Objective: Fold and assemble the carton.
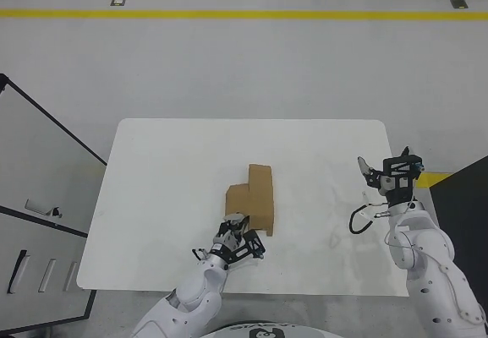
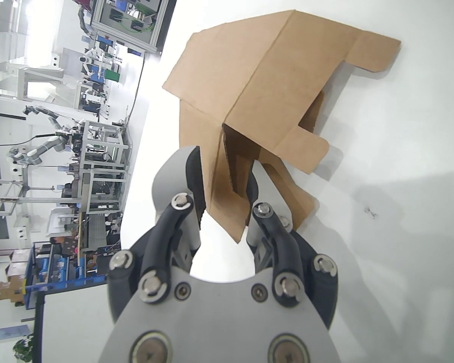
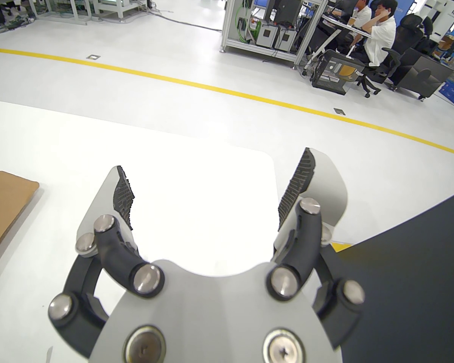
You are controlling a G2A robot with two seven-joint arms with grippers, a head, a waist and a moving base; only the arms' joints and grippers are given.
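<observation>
Now the left jaws are closing around a flap of the part-folded carton (image 2: 272, 88) on the surface (image 1: 159, 186); the right jaws hang spread, well apart from the carton.

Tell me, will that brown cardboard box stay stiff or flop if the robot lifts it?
Probably a bit floppy: the carton is only part-folded, with loose flaps sticking out. Likely light, being thin, hollow cardboard. The left gripper is closing on just one flap, so the rest may swing at its creases.
</observation>
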